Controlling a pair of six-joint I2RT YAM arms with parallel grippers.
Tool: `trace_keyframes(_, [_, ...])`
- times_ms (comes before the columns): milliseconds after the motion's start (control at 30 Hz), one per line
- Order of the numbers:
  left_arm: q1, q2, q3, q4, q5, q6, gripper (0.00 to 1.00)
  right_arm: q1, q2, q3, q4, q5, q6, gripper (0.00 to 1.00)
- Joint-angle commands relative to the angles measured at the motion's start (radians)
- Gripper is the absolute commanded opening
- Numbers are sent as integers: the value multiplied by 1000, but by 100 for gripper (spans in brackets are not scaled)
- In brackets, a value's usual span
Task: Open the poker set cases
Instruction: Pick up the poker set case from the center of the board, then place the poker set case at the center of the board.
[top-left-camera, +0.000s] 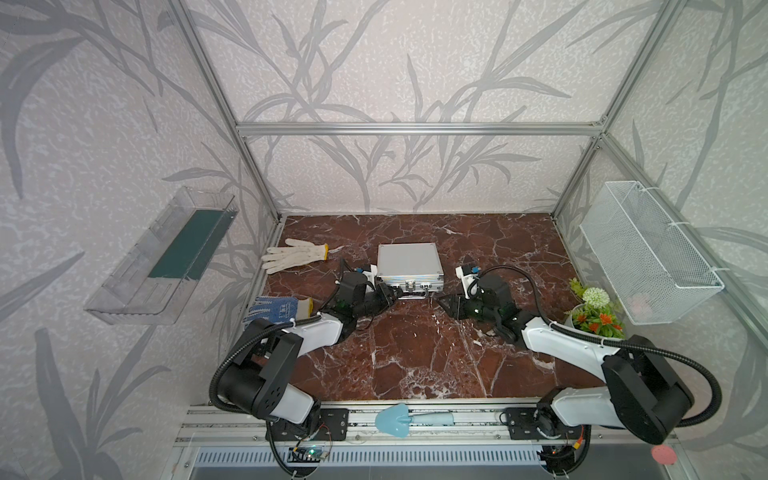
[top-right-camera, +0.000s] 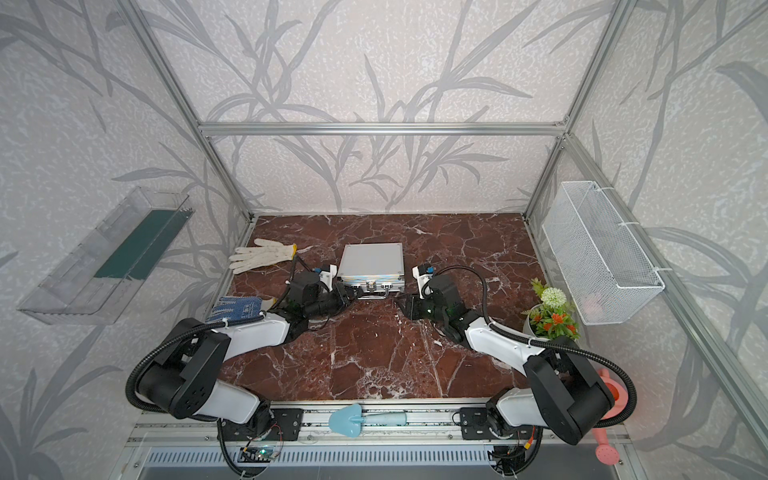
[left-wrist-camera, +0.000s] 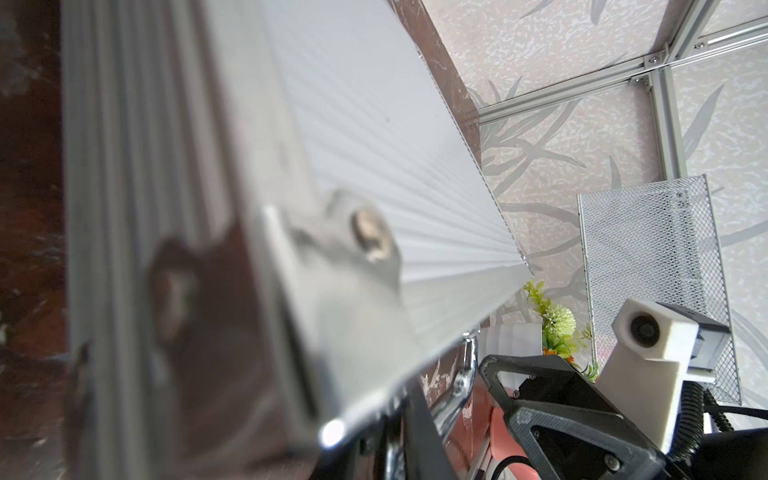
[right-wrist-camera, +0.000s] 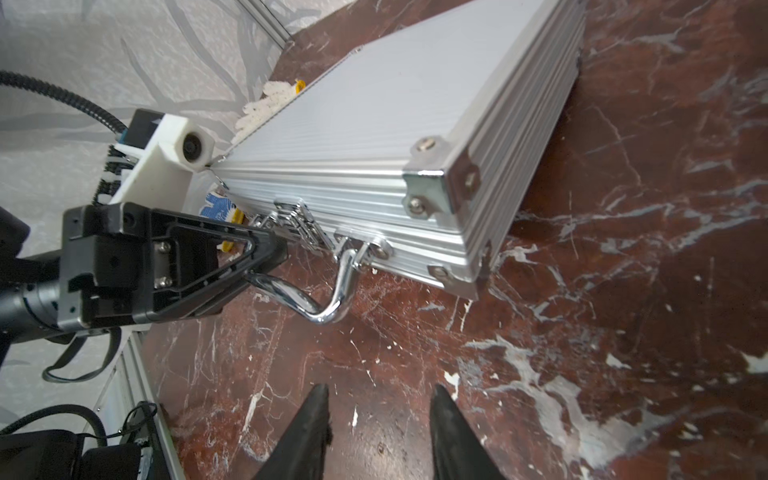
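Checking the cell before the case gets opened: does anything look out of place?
A light blue trowel lies on the front rail, off the marble table. The silver case looks sound, lid down, its handle in the left pincer.

Poker case (left-wrist-camera: 374, 145) near corner blurred in left wrist view, right claw (right-wrist-camera: 378, 388) fingers cut off by right wrist frame edge, blue glove (top-left-camera: 270, 308) and pink watering can (top-right-camera: 606, 454) partly hidden behind arms.
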Motion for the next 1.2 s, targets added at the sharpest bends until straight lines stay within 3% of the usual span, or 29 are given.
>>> trace_keyframes(0, [-4, -24, 40, 77, -10, 39, 0, 8, -7, 4, -34, -53, -2, 45])
trace_keyframes(67, [-5, -19, 38, 84, -9, 33, 0, 38, -6, 11, -16, -43, 10, 49])
trace_keyframes(300, [-5, -7, 39, 55, -1, 42, 0, 192, -8, 91, -251, 310, -361, 52])
trace_keyframes(400, [-7, 6, 27, 50, -7, 57, 0, 200, -16, 69, -230, 361, -404, 50])
trace_keyframes(533, [-15, 45, 6, 68, -15, 74, 0, 195, 7, 47, -175, 290, -338, 49])
trace_keyframes(700, [-16, 87, -9, 107, 12, 9, 0, 197, 26, 44, -176, 332, -349, 47])
trace_keyframes(833, [-17, 61, 5, 19, 9, 10, 0, 197, 24, 46, -195, 344, -359, 45])
trace_keyframes(967, [-16, 42, 17, -65, -18, 34, 0, 193, 39, 28, -152, 286, -258, 48])
trace_keyframes(1033, [-17, 54, 9, -67, -26, 42, 0, 198, 54, 16, -117, 244, -275, 49])
trace_keyframes(1167, [-18, 101, 1, -57, -24, 92, 0, 208, 70, 25, -145, 289, -380, 49])
